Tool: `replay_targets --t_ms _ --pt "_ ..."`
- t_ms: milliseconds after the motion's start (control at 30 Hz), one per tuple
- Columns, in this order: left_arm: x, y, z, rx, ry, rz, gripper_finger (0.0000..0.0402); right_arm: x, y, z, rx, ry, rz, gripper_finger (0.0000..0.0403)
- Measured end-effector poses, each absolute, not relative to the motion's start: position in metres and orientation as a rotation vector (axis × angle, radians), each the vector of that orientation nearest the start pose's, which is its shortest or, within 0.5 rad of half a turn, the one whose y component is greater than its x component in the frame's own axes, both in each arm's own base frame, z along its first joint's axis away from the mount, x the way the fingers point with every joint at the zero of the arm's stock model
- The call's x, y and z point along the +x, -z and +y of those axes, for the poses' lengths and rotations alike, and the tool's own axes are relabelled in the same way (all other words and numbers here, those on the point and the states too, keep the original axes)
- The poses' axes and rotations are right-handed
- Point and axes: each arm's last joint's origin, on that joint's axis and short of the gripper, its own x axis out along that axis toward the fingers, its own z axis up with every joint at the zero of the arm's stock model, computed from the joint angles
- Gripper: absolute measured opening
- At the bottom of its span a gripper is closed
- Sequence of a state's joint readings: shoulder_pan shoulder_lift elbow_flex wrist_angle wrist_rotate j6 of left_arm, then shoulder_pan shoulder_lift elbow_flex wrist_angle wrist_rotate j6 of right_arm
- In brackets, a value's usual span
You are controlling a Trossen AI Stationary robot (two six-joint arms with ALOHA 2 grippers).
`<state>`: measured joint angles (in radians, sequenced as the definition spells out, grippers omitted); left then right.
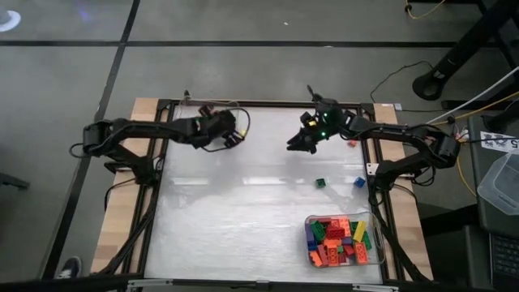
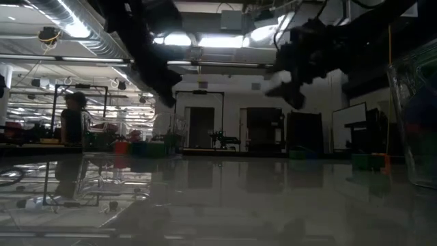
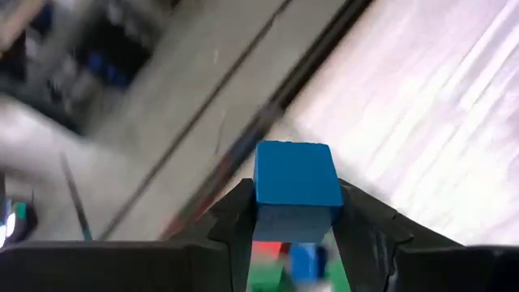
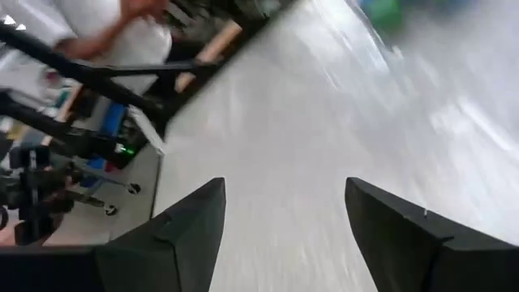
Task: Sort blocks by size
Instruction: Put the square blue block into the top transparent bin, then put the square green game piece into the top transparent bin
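My left gripper (image 1: 233, 135) hangs over the table's far left part, shut on a blue block (image 3: 296, 182). Over the far middle, my right gripper (image 1: 298, 146) stands open, and its wrist view shows nothing between the fingers (image 4: 284, 195). A green block (image 1: 320, 183) and a blue block (image 1: 359, 182) lie loose on the white table at the right. A small red one (image 1: 352, 143) lies close to the right arm. Many more blocks fill a clear tray (image 1: 310, 221) at the near right. My left gripper pinches the blue block by two opposite sides (image 3: 263, 212) between its two fingers. The block's free end sticks out past the fingertips. It is held clear of the table, with the fingers slanting downward.
A black frame (image 1: 162, 162) borders the white table top, with wooden strips outside it. Cables run along the right side (image 1: 389, 77). A person stands in the room beyond the table (image 2: 72, 116), and a person in white shows in the right wrist view (image 4: 97, 32).
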<state>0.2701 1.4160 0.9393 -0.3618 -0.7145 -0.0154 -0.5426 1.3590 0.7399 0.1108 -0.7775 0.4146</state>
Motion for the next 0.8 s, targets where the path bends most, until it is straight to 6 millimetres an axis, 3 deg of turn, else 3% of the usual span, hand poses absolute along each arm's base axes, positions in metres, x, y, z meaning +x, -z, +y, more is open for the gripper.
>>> replay_targets --t_ms 167,400,567,800 --pt "0.254 -0.233 0.116 0.038 -1.059 0.874 0.0140 0.236 -0.212 -0.122 0.827 -0.086 0.598 0.0253" --pt "0.245 -0.232 0.133 -0.141 -1.169 0.800 0.0194 0.209 -0.217 -0.108 0.796 0.035 0.760 0.0253" --pt "0.243 -0.231 0.138 -0.258 -1.110 0.792 0.0213 0.176 -0.224 -0.096 0.738 0.294 0.928 0.0253" --pt "0.245 -0.230 0.136 -0.289 -1.068 0.793 0.0209 0.130 -0.223 -0.077 0.810 0.714 1.249 0.0253"
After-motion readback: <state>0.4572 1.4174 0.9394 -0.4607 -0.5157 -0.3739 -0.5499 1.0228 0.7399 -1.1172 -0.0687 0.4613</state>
